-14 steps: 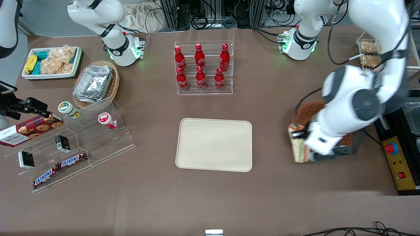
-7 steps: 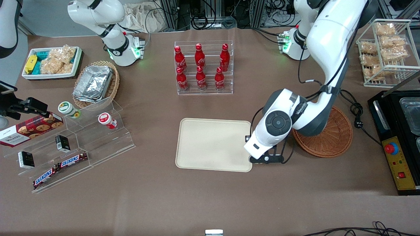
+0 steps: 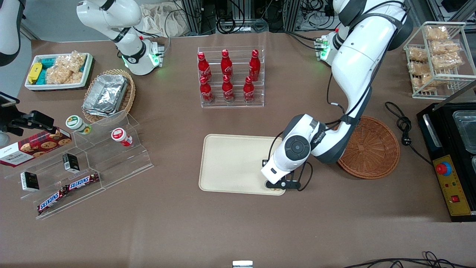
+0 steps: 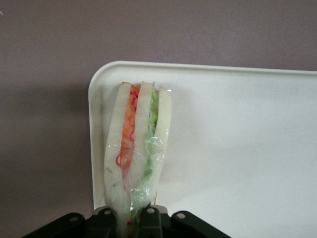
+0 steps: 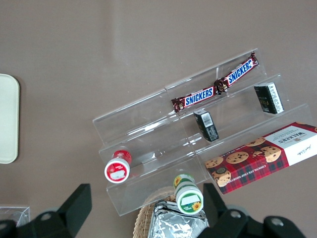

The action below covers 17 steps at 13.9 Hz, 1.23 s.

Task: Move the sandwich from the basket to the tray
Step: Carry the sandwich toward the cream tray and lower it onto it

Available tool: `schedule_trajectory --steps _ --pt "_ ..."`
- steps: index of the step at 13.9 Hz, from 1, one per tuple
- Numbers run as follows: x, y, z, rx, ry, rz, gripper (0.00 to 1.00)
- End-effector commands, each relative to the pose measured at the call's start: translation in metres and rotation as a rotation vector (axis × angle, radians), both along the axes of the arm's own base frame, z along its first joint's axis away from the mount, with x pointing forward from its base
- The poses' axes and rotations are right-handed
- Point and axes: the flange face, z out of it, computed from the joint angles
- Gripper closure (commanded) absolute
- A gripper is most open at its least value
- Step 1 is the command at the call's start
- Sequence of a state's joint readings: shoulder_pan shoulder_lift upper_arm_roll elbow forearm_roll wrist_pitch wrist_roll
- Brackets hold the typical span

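My left gripper (image 3: 277,184) hangs over the corner of the cream tray (image 3: 230,163) that is nearest the front camera and toward the working arm's end. In the left wrist view the gripper (image 4: 133,215) is shut on the wrapped sandwich (image 4: 136,148). The sandwich stands on edge, its pale bread and its orange and green filling showing. It hangs just inside that corner of the tray (image 4: 237,148). In the front view the wrist hides the sandwich. The reddish-brown basket (image 3: 368,149) sits beside the tray, toward the working arm's end, with nothing in it.
A clear rack of red bottles (image 3: 230,76) stands farther from the front camera than the tray. A stepped acrylic shelf with snacks (image 3: 85,160), a foil-filled pale basket (image 3: 108,95) and a white snack bin (image 3: 59,70) lie toward the parked arm's end. A black cable (image 3: 403,126) and a control box (image 3: 452,186) lie by the basket.
The left arm has carried the sandwich from beside the basket to over the tray's near corner. The basket now shows fully and holds nothing.
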State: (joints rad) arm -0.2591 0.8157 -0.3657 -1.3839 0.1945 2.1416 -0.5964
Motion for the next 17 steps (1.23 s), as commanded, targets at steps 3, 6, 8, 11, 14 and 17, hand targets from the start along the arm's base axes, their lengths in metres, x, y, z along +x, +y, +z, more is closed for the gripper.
schedule_trajectory --steps 3,6,8,11,14,17 --pt "0.008 0.001 0.007 -0.006 -0.011 0.018 0.44" --pt "0.007 0.001 0.017 -0.003 -0.016 0.019 0.00" --pt "0.011 0.005 0.037 -0.008 -0.040 0.020 0.00" --pt "0.019 0.040 0.089 0.010 -0.025 0.064 0.00" --pt "0.003 0.088 0.156 0.047 -0.031 0.112 0.00" --pt "-0.038 0.135 0.206 0.076 -0.054 0.142 0.00"
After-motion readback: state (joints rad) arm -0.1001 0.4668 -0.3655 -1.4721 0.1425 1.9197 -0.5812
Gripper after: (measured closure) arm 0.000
